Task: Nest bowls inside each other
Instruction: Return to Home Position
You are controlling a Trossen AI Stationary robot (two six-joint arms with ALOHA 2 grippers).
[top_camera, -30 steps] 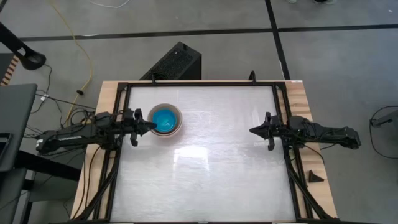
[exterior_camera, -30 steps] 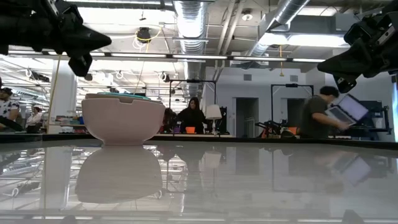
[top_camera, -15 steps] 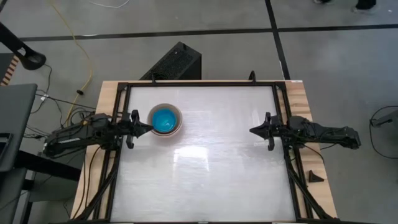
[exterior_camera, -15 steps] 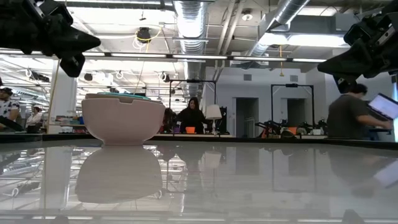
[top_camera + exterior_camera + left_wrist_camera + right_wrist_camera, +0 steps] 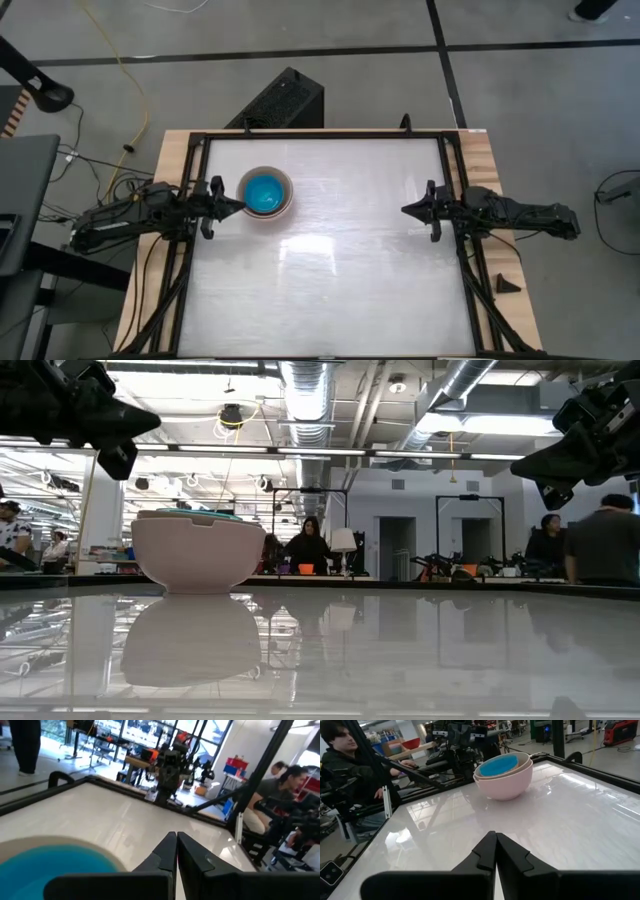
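Note:
The bowls (image 5: 266, 194) stand nested in one stack on the table's far left part, resting on the outermost bowl's base. The right wrist view shows a pink outer bowl (image 5: 503, 785), a cream one inside it and a blue one (image 5: 498, 765) innermost. My left gripper (image 5: 240, 203) hovers shut just left of the stack, pointing level at it and clear of the rim. The left wrist view shows its shut fingertips (image 5: 176, 838) beside the blue bowl (image 5: 55, 865). My right gripper (image 5: 405, 210) hangs shut above the table's right part, far from the stack.
A black frame (image 5: 320, 135) runs round the white tabletop (image 5: 330, 280). Both grippers hang well above the surface in the low view, the left (image 5: 150, 422) and the right (image 5: 520, 465). People sit and walk in the room beyond the table.
My left gripper has drawn back a little from the bowl stack toward the table's left edge, staying shut. The bowls have not moved.

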